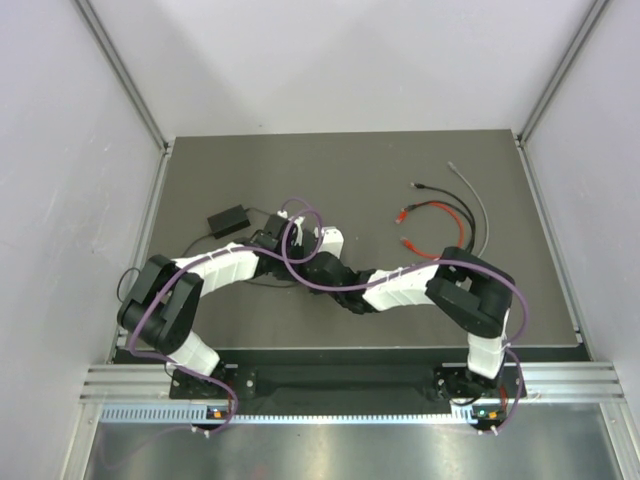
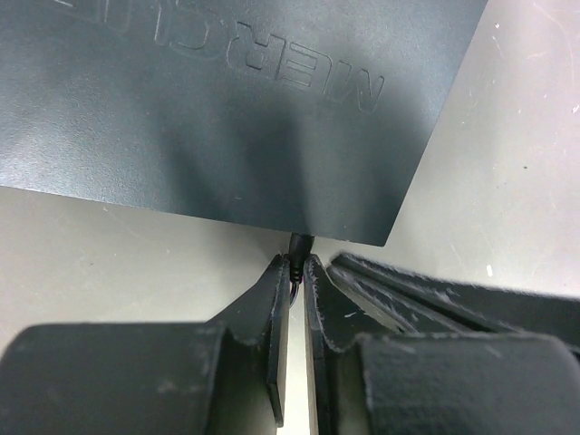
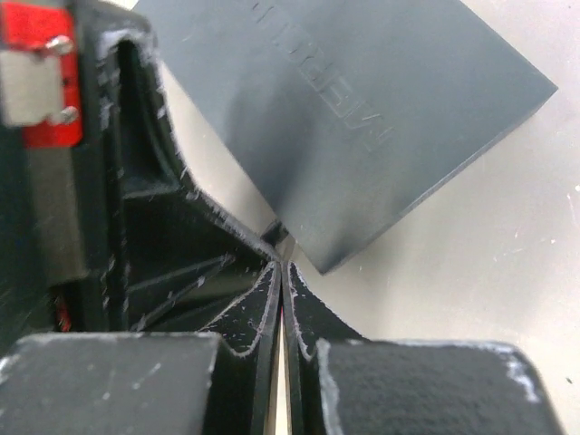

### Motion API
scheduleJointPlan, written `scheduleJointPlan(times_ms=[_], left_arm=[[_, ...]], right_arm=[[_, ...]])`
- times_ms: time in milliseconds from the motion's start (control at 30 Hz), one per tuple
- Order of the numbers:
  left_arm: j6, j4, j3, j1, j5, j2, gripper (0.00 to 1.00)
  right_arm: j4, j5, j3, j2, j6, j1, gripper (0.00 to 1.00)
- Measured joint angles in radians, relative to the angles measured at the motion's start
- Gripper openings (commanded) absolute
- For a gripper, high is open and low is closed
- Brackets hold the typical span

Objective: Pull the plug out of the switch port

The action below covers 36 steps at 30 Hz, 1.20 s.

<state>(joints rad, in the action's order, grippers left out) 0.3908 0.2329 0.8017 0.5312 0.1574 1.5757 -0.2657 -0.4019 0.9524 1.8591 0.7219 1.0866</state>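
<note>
The switch [image 2: 227, 100] is a flat dark box with raised lettering on its top, filling the upper part of the left wrist view. A small black plug [image 2: 300, 245] sticks out of its near edge. My left gripper [image 2: 297, 263] is shut on that plug, its tips right against the switch's edge. The right wrist view shows the switch [image 3: 362, 118] from one corner. My right gripper [image 3: 283, 267] is shut there, tips together just below that corner, beside the left gripper's finger [image 3: 163, 236]. In the top view both wrists meet mid-table and cover the switch.
A small black adapter brick [image 1: 228, 219] lies behind the left arm. Red [image 1: 432, 208], black and grey cables [image 1: 472, 200] lie loose at the back right. Purple arm cabling [image 1: 300, 230] loops over the wrists. Walls close in the dark mat [image 1: 350, 160] on both sides.
</note>
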Motion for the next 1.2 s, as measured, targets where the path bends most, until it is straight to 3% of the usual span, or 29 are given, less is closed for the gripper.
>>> scheduleJointPlan(times_ms=[600,967,1067,1100,1200], left_arm=[[0.000,-0.074,-0.026,-0.012,-0.002,-0.001,0.00],[0.003,-0.138,-0.056,-0.012,0.003,-0.011,0.00],[0.004,-0.132,-0.056,-0.009,0.043,-0.010,0.11],[0.004,-0.127,-0.056,-0.008,0.058,-0.010,0.20],[0.009,-0.104,-0.054,0.002,0.098,-0.011,0.34]], right_arm=[[0.039,-0.169,0.093,0.105,0.145,0.002,0.00],[-0.031,-0.065,0.053,0.094,0.214,-0.059,0.00],[-0.064,-0.023,-0.002,0.061,0.211,-0.068,0.00],[-0.071,-0.008,-0.026,0.045,0.208,-0.070,0.02],[-0.077,0.023,-0.096,-0.015,0.185,-0.079,0.17]])
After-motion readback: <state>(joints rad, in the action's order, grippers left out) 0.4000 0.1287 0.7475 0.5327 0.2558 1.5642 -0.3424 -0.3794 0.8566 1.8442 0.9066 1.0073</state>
